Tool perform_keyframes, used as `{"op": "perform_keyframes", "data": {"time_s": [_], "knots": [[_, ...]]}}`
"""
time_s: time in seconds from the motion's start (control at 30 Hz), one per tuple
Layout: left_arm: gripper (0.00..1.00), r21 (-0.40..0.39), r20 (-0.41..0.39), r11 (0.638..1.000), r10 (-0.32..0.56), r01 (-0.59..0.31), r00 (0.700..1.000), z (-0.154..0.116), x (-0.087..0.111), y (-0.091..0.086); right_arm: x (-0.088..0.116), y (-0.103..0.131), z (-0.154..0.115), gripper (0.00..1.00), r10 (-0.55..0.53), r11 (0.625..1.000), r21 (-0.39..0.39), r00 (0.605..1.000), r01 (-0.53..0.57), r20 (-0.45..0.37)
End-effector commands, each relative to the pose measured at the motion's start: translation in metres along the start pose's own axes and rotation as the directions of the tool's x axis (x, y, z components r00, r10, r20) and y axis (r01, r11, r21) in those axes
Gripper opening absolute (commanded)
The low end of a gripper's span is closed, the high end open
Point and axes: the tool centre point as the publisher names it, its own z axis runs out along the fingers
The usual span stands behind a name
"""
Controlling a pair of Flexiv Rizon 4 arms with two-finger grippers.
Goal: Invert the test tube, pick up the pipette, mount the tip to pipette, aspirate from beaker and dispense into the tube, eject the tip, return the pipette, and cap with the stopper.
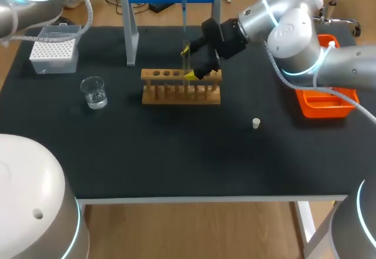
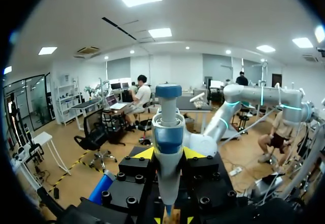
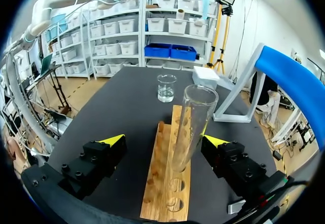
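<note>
One test tube (image 3: 190, 127) is what I am watching: clear, thin-walled glass, a smooth cylinder with a round open rim. It stands in a hole of the pale wooden rack (image 3: 162, 183), towards the rack end nearer my right arm. Its long axis runs upright, mouth up, and its lower end is sunk in the wood.

My right gripper (image 3: 165, 140) straddles it with its fingers spread wide. One yellow tip sits just beside the glass and the other stands well apart from it.

The rack's grain is matte, and its row of round holes runs towards the glass beaker (image 3: 166, 88), which holds a little clear liquid.

My left gripper (image 2: 168, 153) flanks the white-and-blue pipette (image 2: 168, 132), which is upright with its plunger on top. As far as I can judge from this cramped angle, both fingers press its sides.

A small white stopper (image 1: 256, 123) lies on the dark table mat (image 1: 176, 159), well apart from the rack.
</note>
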Motion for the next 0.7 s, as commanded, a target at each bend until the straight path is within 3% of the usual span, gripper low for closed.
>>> {"op": "perform_keyframes", "data": {"time_s": [0.03, 0.7], "knots": [[0.0, -0.004, -0.004, 1.0, -0.001, 0.001, 1.0, -0.0005, -0.0016, -0.0013, 0.0019, -0.0009, -0.0013, 1.0, 0.0, 1.0, 0.001, 1.0, 0.0, -0.001], [0.0, -0.004, -0.004, 1.0, -0.001, 0.001, 1.0, -0.0005, -0.0016, -0.0013, -0.0007, 0.0007, 0.0041, 1.0, -0.007, 1.0, 0.005, 1.0, 0.007, -0.019]]}}
